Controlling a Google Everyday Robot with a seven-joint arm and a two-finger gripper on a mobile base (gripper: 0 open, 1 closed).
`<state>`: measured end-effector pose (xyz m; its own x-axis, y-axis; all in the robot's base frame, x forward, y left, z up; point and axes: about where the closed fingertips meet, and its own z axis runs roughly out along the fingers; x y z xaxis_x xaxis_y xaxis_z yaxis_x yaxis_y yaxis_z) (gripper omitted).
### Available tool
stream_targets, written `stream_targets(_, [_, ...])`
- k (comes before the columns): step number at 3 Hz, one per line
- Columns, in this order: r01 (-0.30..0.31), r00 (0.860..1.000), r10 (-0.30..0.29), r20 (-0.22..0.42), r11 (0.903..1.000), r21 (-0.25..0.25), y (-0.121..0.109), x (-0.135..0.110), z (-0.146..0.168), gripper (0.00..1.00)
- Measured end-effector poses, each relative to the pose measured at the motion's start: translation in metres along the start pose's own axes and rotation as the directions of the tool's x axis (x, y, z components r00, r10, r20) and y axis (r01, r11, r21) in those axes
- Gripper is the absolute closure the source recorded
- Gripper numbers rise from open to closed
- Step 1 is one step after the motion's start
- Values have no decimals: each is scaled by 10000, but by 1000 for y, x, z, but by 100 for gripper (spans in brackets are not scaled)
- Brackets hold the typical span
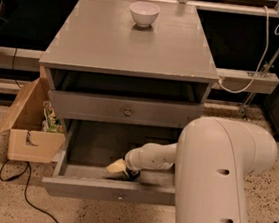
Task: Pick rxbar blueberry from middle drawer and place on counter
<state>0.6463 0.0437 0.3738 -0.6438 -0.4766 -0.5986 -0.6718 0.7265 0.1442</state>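
Drawer cabinet seen from the front and above. The middle drawer [86, 188] is pulled out, with a tiny pale knob on its front; its grey floor is bare towards the left and back. The closed drawer [89, 107] above it has a darker brass knob.

The arm [222, 183], with its large white housing at lower right, reaches left into the open drawer through a slimmer white forearm. The gripper [117, 167] is low inside the drawer, close to the front wall and a little right of centre, its pale yellowish tip pointing left. I cannot tell how far the gripper is open, or whether it has hold of anything.

The rxbar blueberry [132, 174] shows only as a small dark glossy patch on the drawer floor. It lies just right of the pale tip, tucked under the wrist and hard against the gripper. Its label is not readable, and I cannot tell whether it is between the tips or merely beside them.

The matte-grey bench [131, 47] carries a white bowl [144, 13] near its back edge, about centre.

On the speckled floor, a cardboard box [32, 136] stands open beside the cabinet's left flank, and a black cable [18, 185] trails in front of it.
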Motion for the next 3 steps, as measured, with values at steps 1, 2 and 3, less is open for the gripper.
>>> stream_targets(1, [33,9999,-30,121,9996,-272,-8,7,13,0])
stream_targets(2, [33,9998,-27,183,9994,-343,-11,10,16,14])
stream_targets(3, [35,9998,-28,207,9994,-346,-11,9,15,38])
